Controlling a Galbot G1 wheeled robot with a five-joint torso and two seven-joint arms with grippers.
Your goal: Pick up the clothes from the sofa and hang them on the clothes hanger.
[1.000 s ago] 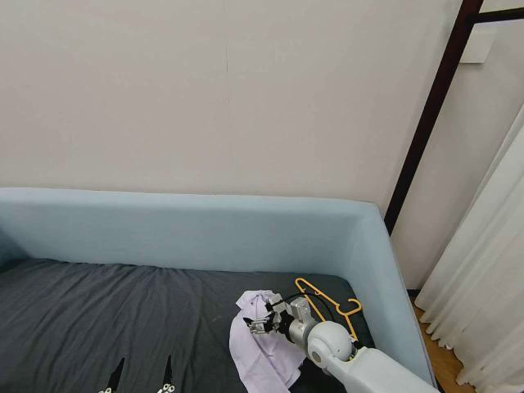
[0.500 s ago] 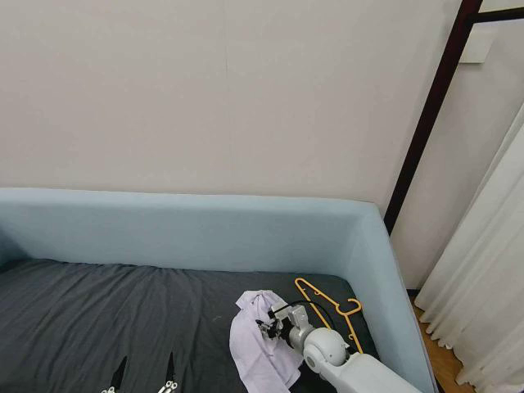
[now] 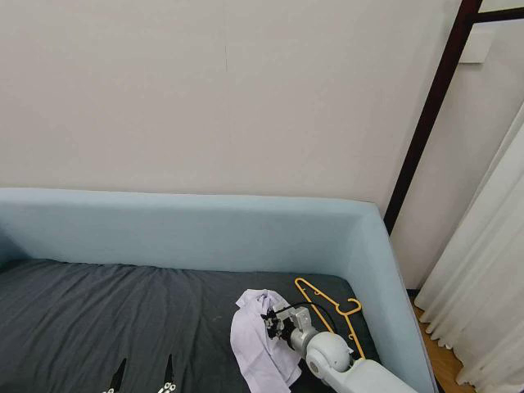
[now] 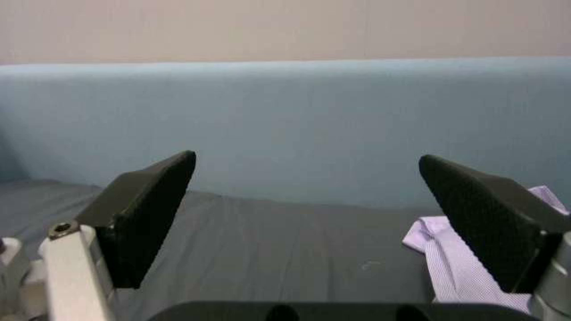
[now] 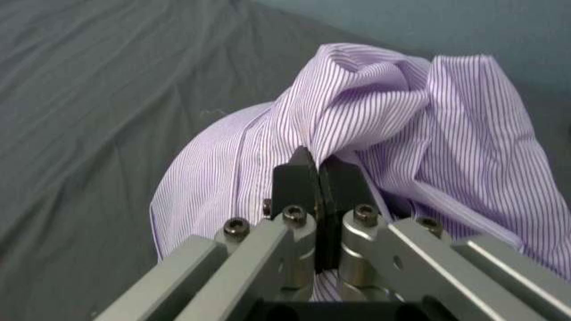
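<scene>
A crumpled purple-striped shirt (image 3: 258,340) lies on the dark seat of the sofa (image 3: 98,319), toward its right end. My right gripper (image 3: 268,322) sits on the shirt's upper part. In the right wrist view the right gripper (image 5: 319,175) is shut, its fingertips pinching a raised fold of the shirt (image 5: 402,127). An orange clothes hanger (image 3: 332,307) lies flat on the seat just right of the shirt. My left gripper (image 3: 143,377) hangs open low at the front, well left of the shirt. In the left wrist view the left gripper (image 4: 308,194) is wide apart, facing the blue backrest.
The sofa's light blue backrest (image 3: 188,229) and right arm (image 3: 385,286) wall in the seat. A dark upright pole (image 3: 430,106) stands behind the sofa's right end. White curtains (image 3: 483,286) hang at far right. The seat left of the shirt is bare dark fabric.
My right gripper has moved slightly down and closed from fully open to shut on the shirt. The left gripper has held still.
</scene>
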